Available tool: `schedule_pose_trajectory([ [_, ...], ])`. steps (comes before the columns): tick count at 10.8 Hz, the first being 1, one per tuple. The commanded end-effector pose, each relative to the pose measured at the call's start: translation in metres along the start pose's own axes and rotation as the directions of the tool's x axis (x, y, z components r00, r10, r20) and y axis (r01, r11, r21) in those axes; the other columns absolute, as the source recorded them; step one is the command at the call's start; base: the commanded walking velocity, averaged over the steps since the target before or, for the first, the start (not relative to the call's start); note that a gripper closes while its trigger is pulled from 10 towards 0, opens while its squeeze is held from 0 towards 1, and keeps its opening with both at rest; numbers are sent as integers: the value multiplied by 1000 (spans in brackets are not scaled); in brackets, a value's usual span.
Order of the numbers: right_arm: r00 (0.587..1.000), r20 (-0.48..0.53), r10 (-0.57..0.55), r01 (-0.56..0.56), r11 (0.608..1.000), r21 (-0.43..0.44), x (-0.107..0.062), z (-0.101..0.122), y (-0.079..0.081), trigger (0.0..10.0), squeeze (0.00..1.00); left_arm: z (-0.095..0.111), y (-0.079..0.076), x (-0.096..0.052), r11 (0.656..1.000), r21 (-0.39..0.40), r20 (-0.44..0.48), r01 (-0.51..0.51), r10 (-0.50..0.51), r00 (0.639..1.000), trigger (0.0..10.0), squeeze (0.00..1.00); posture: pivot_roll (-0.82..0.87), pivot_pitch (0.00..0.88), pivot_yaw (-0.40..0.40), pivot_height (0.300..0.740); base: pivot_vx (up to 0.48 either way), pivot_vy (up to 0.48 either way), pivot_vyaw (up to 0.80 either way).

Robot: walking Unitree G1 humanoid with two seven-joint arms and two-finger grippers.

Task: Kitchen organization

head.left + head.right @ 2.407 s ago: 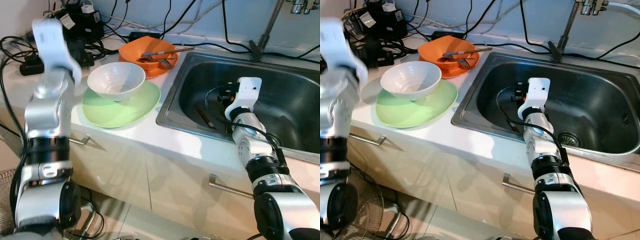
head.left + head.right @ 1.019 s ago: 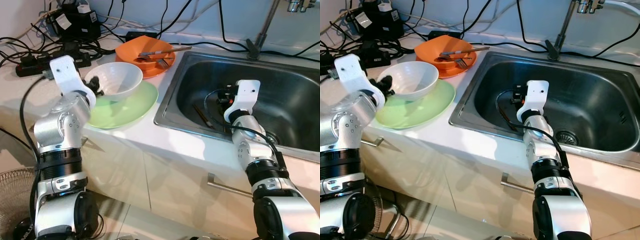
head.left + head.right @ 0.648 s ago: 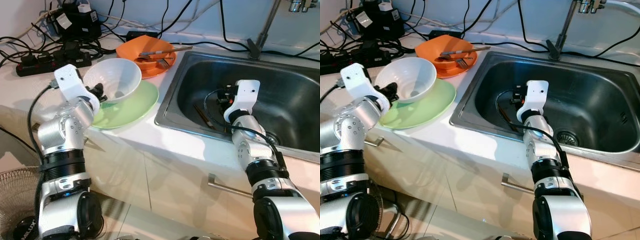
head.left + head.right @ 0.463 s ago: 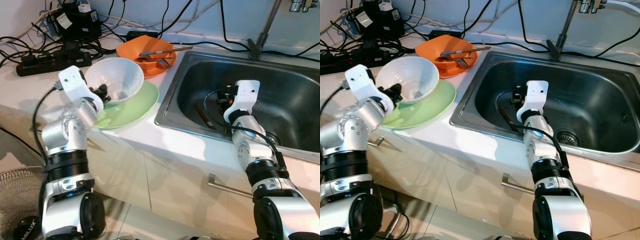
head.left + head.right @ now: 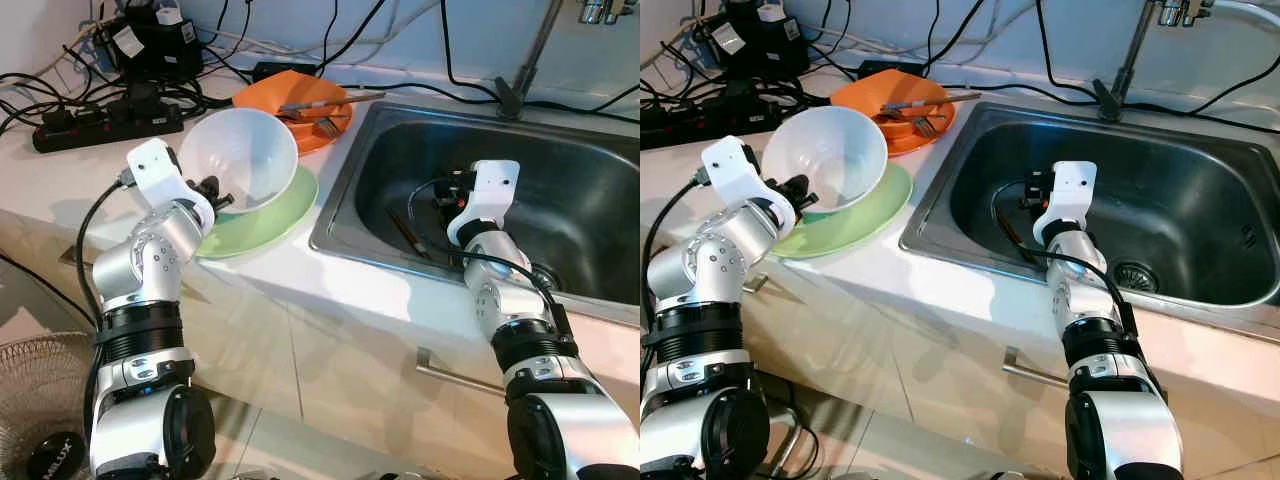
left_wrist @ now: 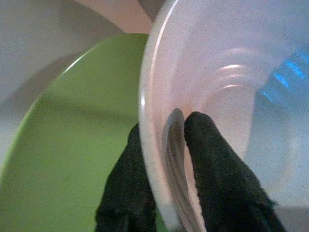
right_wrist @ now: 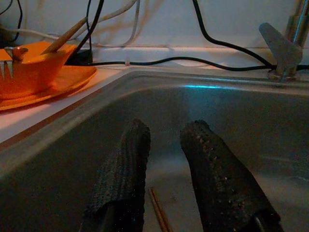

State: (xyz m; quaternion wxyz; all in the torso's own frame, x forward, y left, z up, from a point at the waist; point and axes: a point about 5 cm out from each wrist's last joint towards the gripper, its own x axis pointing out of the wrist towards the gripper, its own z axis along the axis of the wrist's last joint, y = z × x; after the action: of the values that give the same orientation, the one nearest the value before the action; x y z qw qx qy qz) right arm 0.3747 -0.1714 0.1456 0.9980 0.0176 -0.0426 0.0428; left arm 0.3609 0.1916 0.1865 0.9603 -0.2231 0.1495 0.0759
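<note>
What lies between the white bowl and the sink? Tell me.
In the left eye view, between the white bowl and the sink lie the green plate's edge and bare white counter.

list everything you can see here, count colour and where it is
bowl: 1, white, tilted up over the green plate, rim pinched by the left gripper
plate: 1, green, on the counter left of the sink
dishes: 2, orange, a bowl on a plate, behind the green plate
utensils: a few, including a fork, lying in the orange bowl; exact count unclear
sink: 1, steel, set in the counter
chopsticks: dark, on the sink floor, count unclear
tap: 1, metal, behind the sink
cables and power strips: several, black, back left of the counter
left gripper: shut on the bowl's rim
right gripper: open, inside the sink above the chopsticks
</note>
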Motion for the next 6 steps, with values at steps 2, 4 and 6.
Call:
schedule_pose_trajectory([
  [2,1000,6,0,0,1000,3,0,3,-1,10000,0,1,3,1,1000,-11,4,-6,6,1000,0,0,76,20,49,740,0,0,0],
  [4,1000,7,0,0,1000,3,0,3,-2,10000,0,2,3,2,1000,-14,15,-7,7,1000,0,0,76,19,48,740,0,0,0],
  [6,1000,8,-2,2,1000,2,0,3,-2,10000,0,10,2,0,999,-38,60,0,2,998,0,0,76,19,46,740,0,0,0],
])
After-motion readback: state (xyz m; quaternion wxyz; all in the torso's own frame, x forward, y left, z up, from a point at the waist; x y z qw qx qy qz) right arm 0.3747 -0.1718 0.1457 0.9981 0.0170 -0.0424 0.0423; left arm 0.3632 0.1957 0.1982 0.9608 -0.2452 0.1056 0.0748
